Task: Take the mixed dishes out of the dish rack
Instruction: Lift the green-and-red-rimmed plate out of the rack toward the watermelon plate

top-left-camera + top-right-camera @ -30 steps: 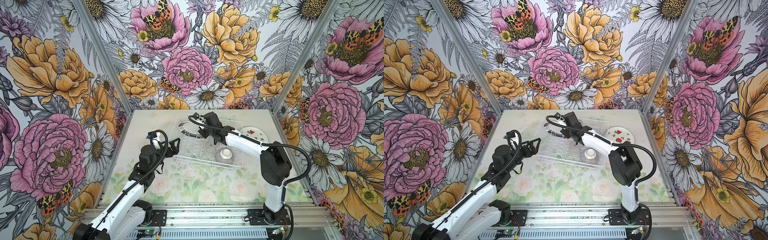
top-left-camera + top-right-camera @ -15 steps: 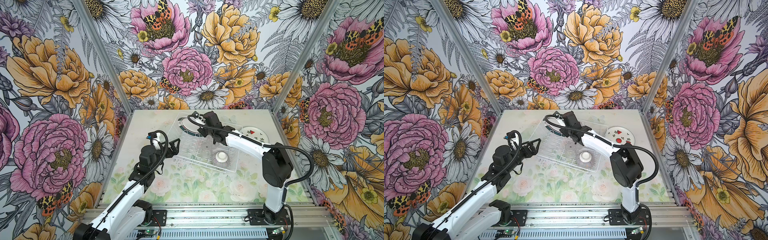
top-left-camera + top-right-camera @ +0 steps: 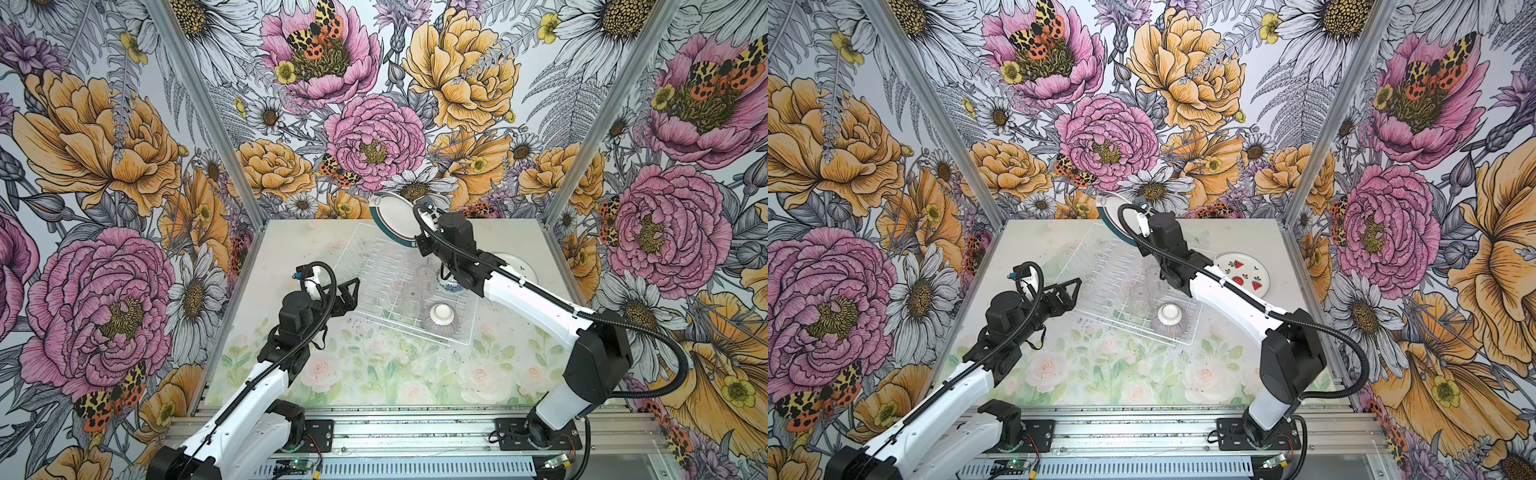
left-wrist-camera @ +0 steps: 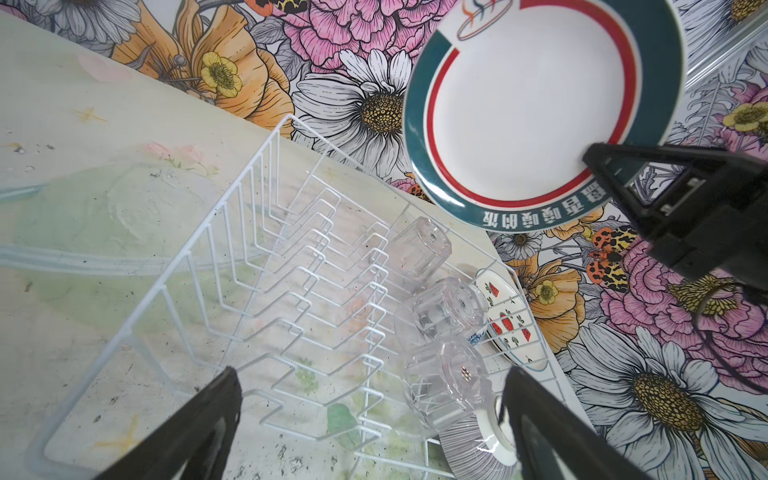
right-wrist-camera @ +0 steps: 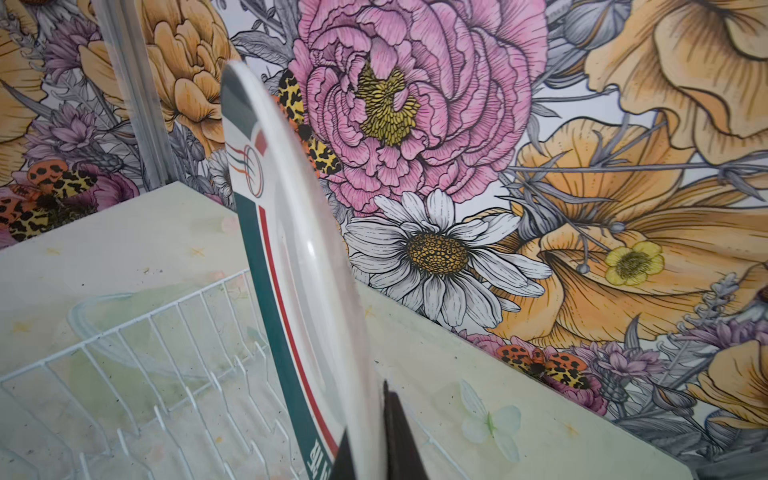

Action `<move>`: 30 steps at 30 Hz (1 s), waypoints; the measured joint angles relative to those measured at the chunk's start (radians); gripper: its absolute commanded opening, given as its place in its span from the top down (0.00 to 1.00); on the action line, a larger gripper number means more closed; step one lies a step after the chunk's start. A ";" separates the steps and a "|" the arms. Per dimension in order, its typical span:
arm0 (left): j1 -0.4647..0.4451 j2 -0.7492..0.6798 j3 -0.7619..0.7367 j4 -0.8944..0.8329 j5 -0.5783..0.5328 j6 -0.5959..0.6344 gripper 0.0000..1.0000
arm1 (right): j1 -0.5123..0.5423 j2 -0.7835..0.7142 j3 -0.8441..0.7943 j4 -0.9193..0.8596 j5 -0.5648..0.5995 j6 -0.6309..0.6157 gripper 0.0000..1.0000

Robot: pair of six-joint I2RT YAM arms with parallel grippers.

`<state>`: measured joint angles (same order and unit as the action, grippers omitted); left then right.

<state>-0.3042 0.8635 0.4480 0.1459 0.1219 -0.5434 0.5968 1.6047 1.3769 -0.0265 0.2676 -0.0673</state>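
my right tool (image 4: 598,166) is clamped shut on the rim of the teal-and-red plate (image 3: 390,216), one finger on each face. the plate hangs in the air on its edge, clear of the wires, above the far end of the dish rack (image 3: 374,270) and in front of the flowered back wall. its white face with the red ring points toward my left arm. in the right wrist view i see it almost edge-on, with the tool's dark fingers pinching its near rim.

my left tool (image 3: 1070,292) is spread as wide as it goes and holds nothing. it hovers just beside the left side of the rack, pointing into it. i can't tell if a fingertip touches the wire.

the rack sits skewed on the desk (image 3: 374,374), and its row of plate slots holds no plate. three clear glasses (image 4: 449,311) stand upside down in a line along the right side of the slots. a ribbed grey bowl (image 3: 440,318) lies upside down in the near right corner, white foot up. a blue-and-white bowl (image 3: 449,284) is in the rack behind it, partly hidden by my right arm.

the watermelon plate (image 3: 1246,272) lies flat on the desk just beside the right side of the rack.
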 measured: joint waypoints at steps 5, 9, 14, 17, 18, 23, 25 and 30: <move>0.000 0.000 0.000 0.001 0.000 0.000 0.01 | -0.127 -0.127 -0.130 0.034 0.035 0.113 1.00; 0.000 0.000 -0.003 0.000 0.000 0.000 0.01 | -0.233 -0.232 -0.249 0.053 0.073 0.215 1.00; 0.001 0.000 -0.009 0.010 -0.003 0.000 0.01 | -0.366 -0.361 -0.404 0.061 0.122 0.370 1.00; 0.002 0.000 -0.014 0.013 -0.003 0.000 0.01 | -0.417 -0.414 -0.473 0.052 0.154 0.449 1.00; 0.002 0.000 -0.015 0.013 -0.003 0.000 0.01 | -0.426 -0.427 -0.492 0.046 0.160 0.472 1.00; 0.002 0.000 -0.015 0.015 -0.003 0.000 0.01 | -0.479 -0.481 -0.595 0.027 0.166 0.587 1.00; 0.002 0.000 -0.016 0.016 -0.003 0.000 0.01 | -0.503 -0.492 -0.624 0.016 0.164 0.629 1.00; 0.002 0.000 -0.016 0.018 -0.003 0.000 0.01 | -0.561 -0.498 -0.669 -0.012 0.145 0.724 1.00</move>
<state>-0.3023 0.8639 0.4324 0.1635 0.1192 -0.5434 0.0357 1.1065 0.7082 -0.0383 0.4122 0.6563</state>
